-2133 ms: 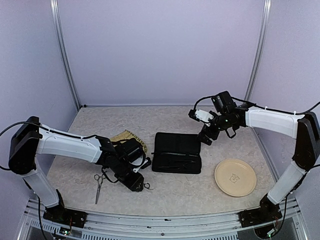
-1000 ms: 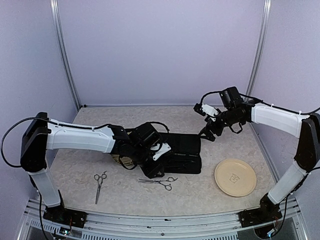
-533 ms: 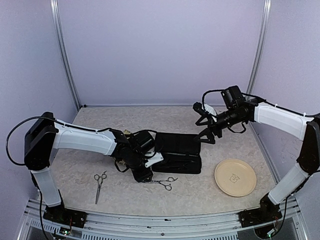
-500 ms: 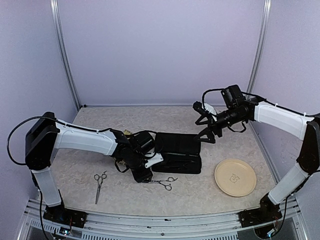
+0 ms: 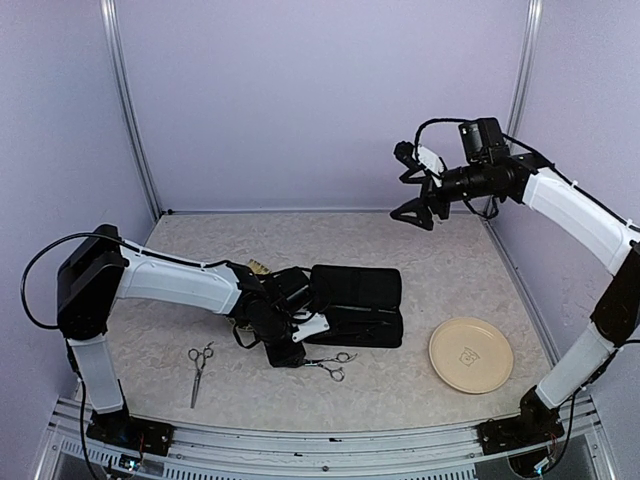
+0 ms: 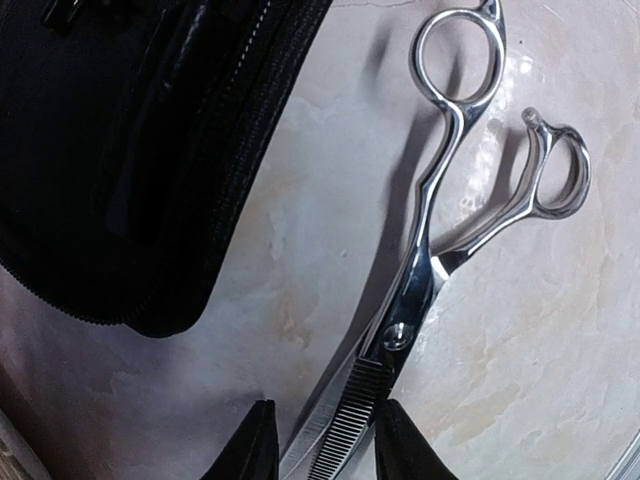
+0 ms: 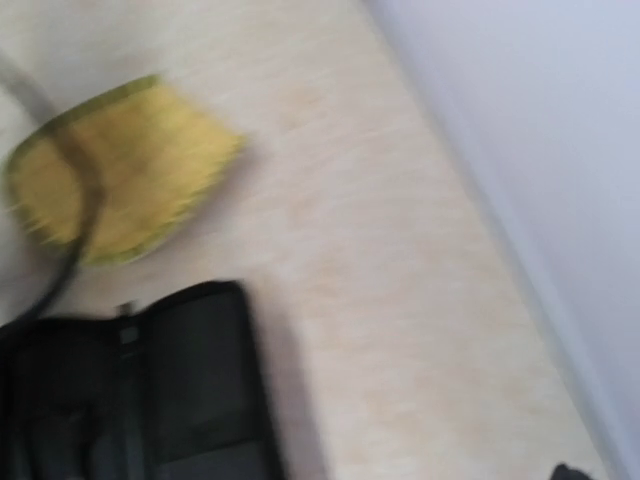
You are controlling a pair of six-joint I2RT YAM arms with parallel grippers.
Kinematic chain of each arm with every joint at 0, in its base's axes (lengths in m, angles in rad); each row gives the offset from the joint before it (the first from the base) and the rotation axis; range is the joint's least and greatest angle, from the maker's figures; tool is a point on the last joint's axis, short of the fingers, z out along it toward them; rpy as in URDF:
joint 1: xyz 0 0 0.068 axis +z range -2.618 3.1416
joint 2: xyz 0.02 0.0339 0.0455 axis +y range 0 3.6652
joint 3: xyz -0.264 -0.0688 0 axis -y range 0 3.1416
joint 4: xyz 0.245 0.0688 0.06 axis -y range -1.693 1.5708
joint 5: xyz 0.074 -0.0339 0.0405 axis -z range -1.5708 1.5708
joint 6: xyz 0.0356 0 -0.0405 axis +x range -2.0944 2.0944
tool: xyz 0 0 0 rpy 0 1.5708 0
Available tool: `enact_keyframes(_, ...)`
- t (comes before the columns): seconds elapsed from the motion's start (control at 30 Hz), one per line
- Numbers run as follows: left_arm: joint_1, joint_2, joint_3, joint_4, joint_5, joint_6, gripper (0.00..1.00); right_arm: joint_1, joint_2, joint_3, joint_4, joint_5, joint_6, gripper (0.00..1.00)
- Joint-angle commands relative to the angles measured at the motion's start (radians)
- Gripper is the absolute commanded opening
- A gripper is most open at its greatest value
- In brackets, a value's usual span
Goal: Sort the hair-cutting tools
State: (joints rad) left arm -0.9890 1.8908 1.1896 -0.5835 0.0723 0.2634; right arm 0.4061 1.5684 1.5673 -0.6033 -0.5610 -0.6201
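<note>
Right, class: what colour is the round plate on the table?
Cream; the plate shows best in the top view.

Legible text, numbers, brands: none in any view.
Entry 1: cream plate (image 5: pixel 492 340) on the worktop (image 5: pixel 200 250). It carries a small dark square emblem (image 5: pixel 468 354) at its centre, too small to read.
Entry 2: scissors (image 6: pixel 432 240), seen close in the left wrist view. No stamp or lettering can be made out on the metal.
</note>
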Motion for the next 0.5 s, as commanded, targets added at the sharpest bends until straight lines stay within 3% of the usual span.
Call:
enact_keyframes(0.0,-0.026,0.061,-0.047,-0.01,-0.003,0.007,0.3,-0.03,-0.003,-0.014,-0.005,-0.036,0.089,1.0)
enact_keyframes(0.17,-0.061,0.07,-0.037,0.002,0.042,0.005,0.29,-0.027,0.024,-0.089,-0.034,-0.184,0.096,0.99)
enact_keyframes(0.27,-0.072,0.069,-0.001,0.005,0.147,-0.016,0.28,-0.024,0.05,-0.085,-0.089,-0.23,0.091,0.94)
enact_keyframes(0.47,-0.09,0.107,0.061,0.021,0.174,-0.034,0.22,-0.002,0.018,-0.171,-0.063,-0.163,0.088,0.89)
